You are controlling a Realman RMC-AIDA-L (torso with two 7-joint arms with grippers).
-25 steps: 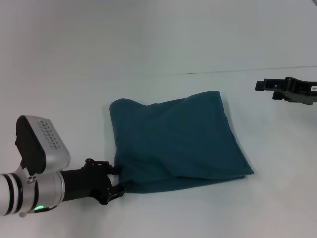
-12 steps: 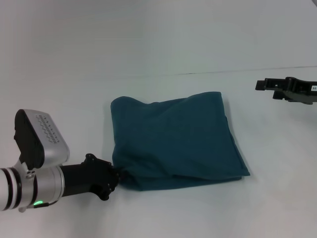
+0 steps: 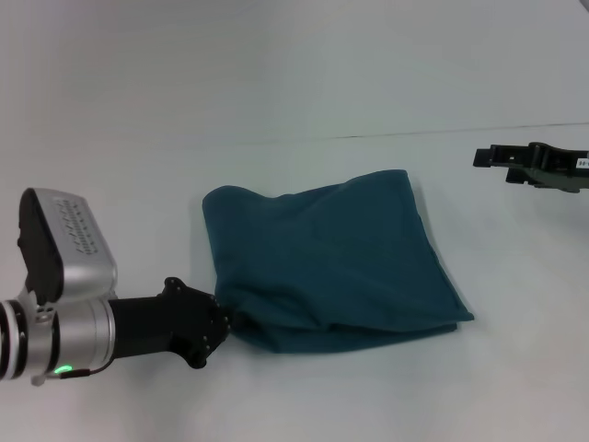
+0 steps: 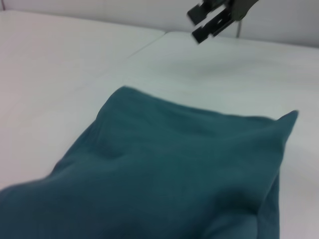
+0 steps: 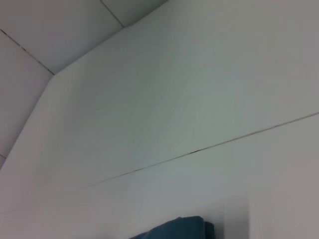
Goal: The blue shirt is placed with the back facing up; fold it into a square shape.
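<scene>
Compared with half a second ago, your left gripper (image 3: pixel 224 322) sits slightly further right and higher along the near-left corner of the blue shirt (image 3: pixel 327 267), and the shirt's near-right corner reaches a little further right than it did. The left corner bulge has flattened slightly. Note that the left gripper's fingertips are buried in the fabric at that corner; they are clamped on the cloth.

Observe the shirt itself: it lies folded into a rough square on the white table (image 3: pixel 304 396), plain side up, with a second layer showing along its near edge. From the left wrist view, the fabric (image 4: pixel 164 179) fills the lower part of the picture, rumpled, with one corner pointing away.

Further back and well apart from the shirt, your right gripper (image 3: pixel 492 158) hangs above the table at the far right, its fingers set apart with nothing between them. Nothing lies between it and the shirt. A thin dark seam (image 3: pixel 442 133) crosses the table behind the shirt
</scene>
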